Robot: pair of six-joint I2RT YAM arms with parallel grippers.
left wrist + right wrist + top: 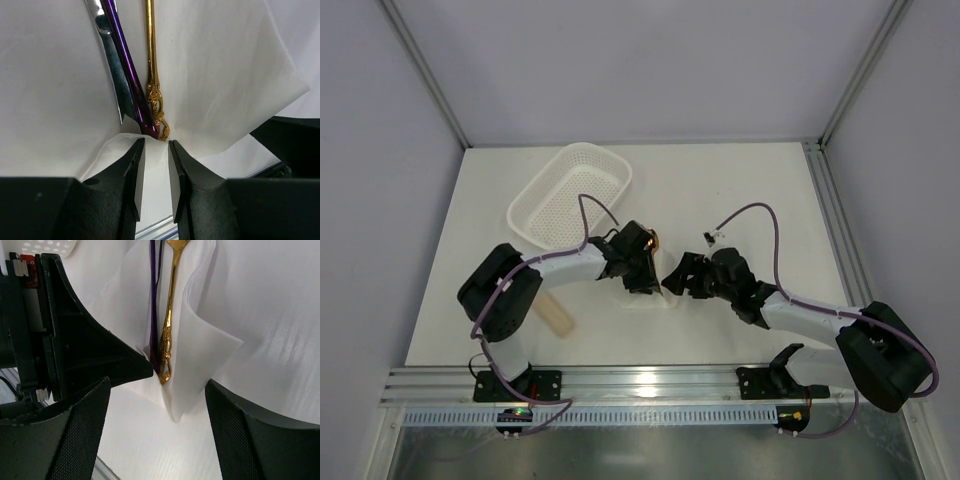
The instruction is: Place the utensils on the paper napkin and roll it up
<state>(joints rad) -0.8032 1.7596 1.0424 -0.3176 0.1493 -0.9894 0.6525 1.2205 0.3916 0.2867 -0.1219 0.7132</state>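
top view: left gripper [642, 272] and right gripper [676, 276] meet over the paper napkin [653, 303]. left wrist: the utensils [129, 80] lie on it, jaws narrowly apart at its edge. right wrist: jaws wide astride a lifted flap. placing looks done, and most of the rolling is left, i judge.

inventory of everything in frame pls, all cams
table: 1, white, under everything
basket: 1, white, perforated, far left
slab: 1, beige, near left, beside the left arm
napkin: 1, white, table centre, edges lifted
gold spoon: 1, gold, on the napkin
purple fork: 1, purple, on the napkin, next to the gold spoon
silver knife: 1, silver, on the napkin, beside the fork
left gripper: 1, black, at the handle ends, jaws narrowly apart
right gripper: 1, black, jaws wide, straddling the napkin's raised corner
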